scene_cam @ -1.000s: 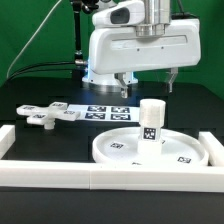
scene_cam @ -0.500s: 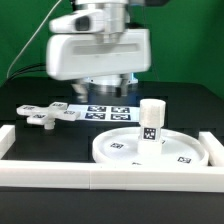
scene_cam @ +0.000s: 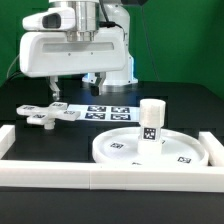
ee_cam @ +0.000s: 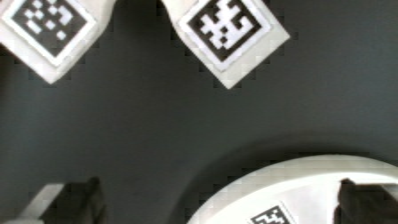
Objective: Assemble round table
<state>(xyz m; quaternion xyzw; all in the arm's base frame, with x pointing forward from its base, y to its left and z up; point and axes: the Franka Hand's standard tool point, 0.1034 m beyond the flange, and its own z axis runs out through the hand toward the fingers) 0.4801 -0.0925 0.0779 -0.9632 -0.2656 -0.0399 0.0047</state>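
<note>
Hovering with fingertips spread wide and nothing between them, the claw hangs above the bare bench between the cross-shaped foot and the disc. In front of the marker board, the round disc lies on the bench with the post upright on it. The cross-shaped foot lies beside the board, on the exterior view's left.

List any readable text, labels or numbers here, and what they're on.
No words, brands or numbers readable in either view.
Only black-and-white square tags, patterns not text: on the post, the disc, the cross-shaped foot and the marker board.
</note>
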